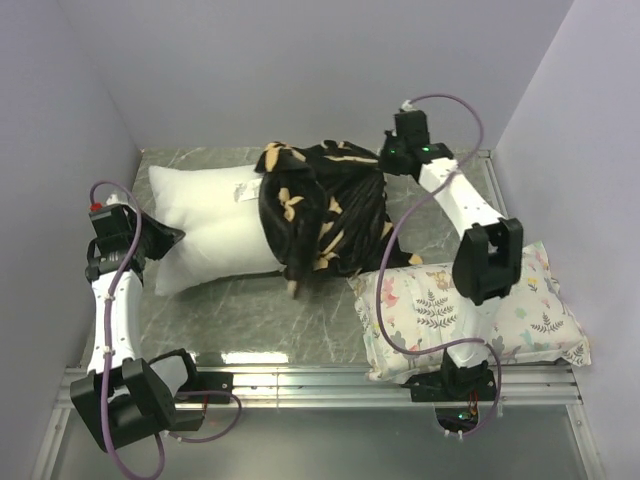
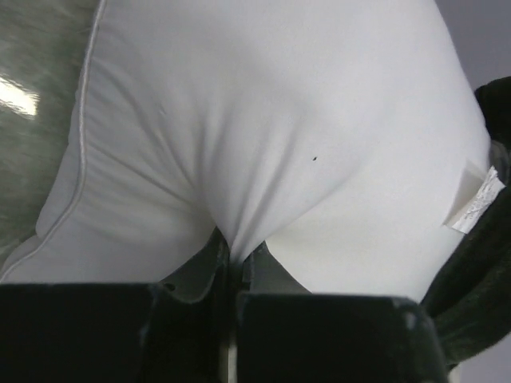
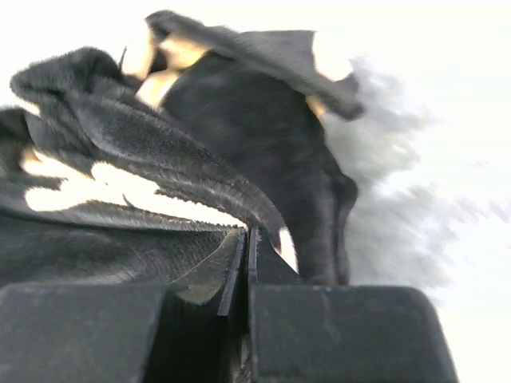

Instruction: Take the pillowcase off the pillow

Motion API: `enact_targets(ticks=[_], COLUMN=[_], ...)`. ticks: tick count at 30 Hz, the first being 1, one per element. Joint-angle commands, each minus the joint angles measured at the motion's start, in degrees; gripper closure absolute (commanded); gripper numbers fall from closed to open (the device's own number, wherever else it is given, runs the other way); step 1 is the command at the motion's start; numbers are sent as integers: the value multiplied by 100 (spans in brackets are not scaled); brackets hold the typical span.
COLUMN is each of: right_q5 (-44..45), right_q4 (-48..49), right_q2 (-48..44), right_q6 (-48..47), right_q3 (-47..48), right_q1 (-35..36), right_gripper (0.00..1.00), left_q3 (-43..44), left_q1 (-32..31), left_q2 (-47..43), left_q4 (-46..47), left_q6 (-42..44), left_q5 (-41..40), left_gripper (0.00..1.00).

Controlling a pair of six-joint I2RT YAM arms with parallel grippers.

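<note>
**Pillowcase roughly half off, both ends gripped**

The black flower-print pillowcase (image 1: 320,215) is bunched over the right part of the white pillow (image 1: 205,225), mid-table. The pillow's left part lies bare, so I judge the job about half done, with the rest of the cover yet to come off. The left gripper (image 2: 235,257), on an arm reaching in low from the left, has its 2 fingers pinched on the pillow's left end. The right gripper (image 3: 248,239), arm stretched far, is clamped on a pillowcase fold. A floral pillow (image 1: 540,310) lies beneath that arm.
</note>
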Motion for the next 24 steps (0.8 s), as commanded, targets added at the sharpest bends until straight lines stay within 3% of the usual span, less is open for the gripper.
enact_targets(ticks=[1, 6, 9, 10, 12, 13, 17, 21, 24], right_q5=[557, 249, 309, 345, 319, 319, 380, 372, 451], right_q4=[108, 522, 531, 548, 575, 557, 592, 627, 557], right_q2=[-686, -1029, -1047, -1056, -1030, -1030, -1029, -1100, -1109], right_q6=[29, -112, -86, -68, 36, 63, 99, 90, 29], right_q3=[-403, -860, -957, -992, -1089, -1107, -1282, -1344, -1274], right_q1=[-474, 105, 510, 563, 704, 730, 739, 757, 792], right_gripper=[100, 100, 100, 100, 100, 100, 98, 71, 58], left_q3=[-13, 478, 1354, 1576, 1980, 2295, 2343, 1125, 429], left_q1=[309, 283, 169, -58, -488, -1039, -1931, -2756, -3232], left_q2=[-161, 76, 435, 515, 604, 587, 350, -238, -284], left_q4=[145, 191, -2, -125, -537, -670, -1102, -874, -549], left_q6=[-84, -128, 56, 100, 241, 276, 110, -443, -848], left_q5=[-643, -212, -1, -166, -709, -1382, -2346, -2890, -3016], left_gripper=[100, 99, 82, 58, 36, 3, 1, 1, 1])
